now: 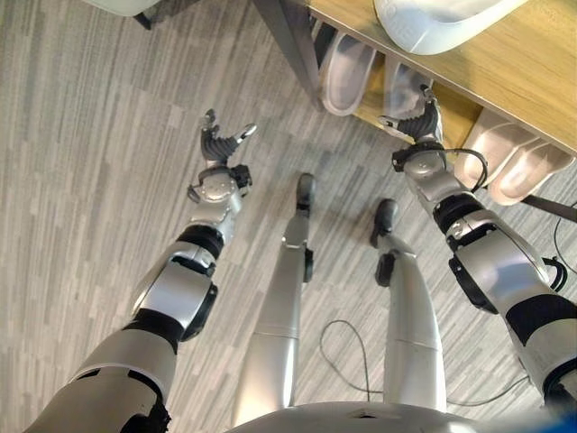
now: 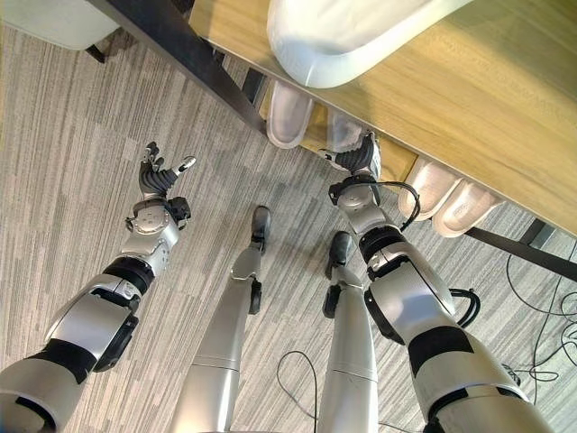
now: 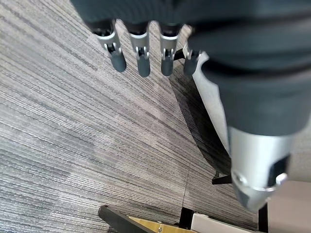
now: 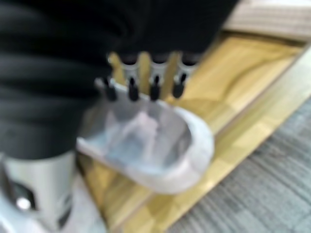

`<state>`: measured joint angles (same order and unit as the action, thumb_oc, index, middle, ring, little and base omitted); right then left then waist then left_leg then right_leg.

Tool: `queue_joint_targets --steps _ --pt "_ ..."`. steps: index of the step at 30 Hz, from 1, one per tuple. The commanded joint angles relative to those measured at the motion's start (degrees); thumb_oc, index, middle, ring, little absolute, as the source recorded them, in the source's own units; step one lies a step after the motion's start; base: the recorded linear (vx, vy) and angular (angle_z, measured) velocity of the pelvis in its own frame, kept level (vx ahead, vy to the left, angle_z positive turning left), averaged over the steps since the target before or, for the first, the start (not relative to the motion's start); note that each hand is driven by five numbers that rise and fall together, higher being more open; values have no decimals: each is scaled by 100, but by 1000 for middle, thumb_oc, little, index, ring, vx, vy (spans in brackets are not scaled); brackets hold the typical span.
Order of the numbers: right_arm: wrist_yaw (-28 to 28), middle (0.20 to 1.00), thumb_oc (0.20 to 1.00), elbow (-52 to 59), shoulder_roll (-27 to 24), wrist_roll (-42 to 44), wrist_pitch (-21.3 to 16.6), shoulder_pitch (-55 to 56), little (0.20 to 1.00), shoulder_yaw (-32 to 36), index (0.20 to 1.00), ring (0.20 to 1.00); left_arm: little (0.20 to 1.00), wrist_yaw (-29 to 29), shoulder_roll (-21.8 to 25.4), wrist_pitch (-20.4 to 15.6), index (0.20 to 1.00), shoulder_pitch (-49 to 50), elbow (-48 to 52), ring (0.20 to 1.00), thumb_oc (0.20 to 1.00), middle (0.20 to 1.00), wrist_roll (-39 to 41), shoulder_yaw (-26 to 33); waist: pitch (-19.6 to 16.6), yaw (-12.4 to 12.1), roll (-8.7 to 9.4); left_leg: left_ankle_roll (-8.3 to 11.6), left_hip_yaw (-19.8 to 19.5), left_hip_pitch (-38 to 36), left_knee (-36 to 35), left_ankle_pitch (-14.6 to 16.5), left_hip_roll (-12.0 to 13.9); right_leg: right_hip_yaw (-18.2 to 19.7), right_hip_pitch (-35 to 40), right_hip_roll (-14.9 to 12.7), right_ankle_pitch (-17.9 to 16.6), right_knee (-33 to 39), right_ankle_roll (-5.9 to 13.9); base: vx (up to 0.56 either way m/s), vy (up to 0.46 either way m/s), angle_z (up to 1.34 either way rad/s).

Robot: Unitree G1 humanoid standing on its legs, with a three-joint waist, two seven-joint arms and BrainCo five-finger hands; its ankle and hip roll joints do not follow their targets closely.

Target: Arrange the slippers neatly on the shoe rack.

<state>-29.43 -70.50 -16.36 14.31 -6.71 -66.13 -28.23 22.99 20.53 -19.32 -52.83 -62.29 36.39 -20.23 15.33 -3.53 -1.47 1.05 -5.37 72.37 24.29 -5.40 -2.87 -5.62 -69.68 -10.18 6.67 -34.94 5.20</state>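
Note:
A pale grey slipper lies on the wooden lower shelf of the shoe rack. My right hand is at its near end, fingers straight over its rim and thumb below. To its left on the same shelf stands another slipper. A pair of pale slippers sits further right. My left hand hangs open over the carpet, away from the rack, holding nothing; its fingers are straight.
A white basin-like object rests on the rack's wooden top. A dark metal rack leg slants down at the left end. Grey striped carpet spreads to the left. A white object is at the far top left.

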Motion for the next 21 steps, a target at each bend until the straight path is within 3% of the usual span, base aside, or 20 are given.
queue_joint_targets --steps 1,21 --pt "258 1000 1000 109 447 25 -238 -457 1000 -130 1000 1000 1000 154 -51 -142 1000 -143 -484 1000 1000 1000 -227 185 12 -148 3 -110 458 -223 251 1043 83 260 378 104 284 75 140 0 0 0" --pt "416 1000 1000 122 540 177 -285 -470 1000 -132 1000 1000 1000 104 -67 -151 1000 -148 -520 1000 1000 1000 -182 196 -4 -200 38 -98 435 -245 271 1044 96 204 441 100 300 45 142 0 0 0"
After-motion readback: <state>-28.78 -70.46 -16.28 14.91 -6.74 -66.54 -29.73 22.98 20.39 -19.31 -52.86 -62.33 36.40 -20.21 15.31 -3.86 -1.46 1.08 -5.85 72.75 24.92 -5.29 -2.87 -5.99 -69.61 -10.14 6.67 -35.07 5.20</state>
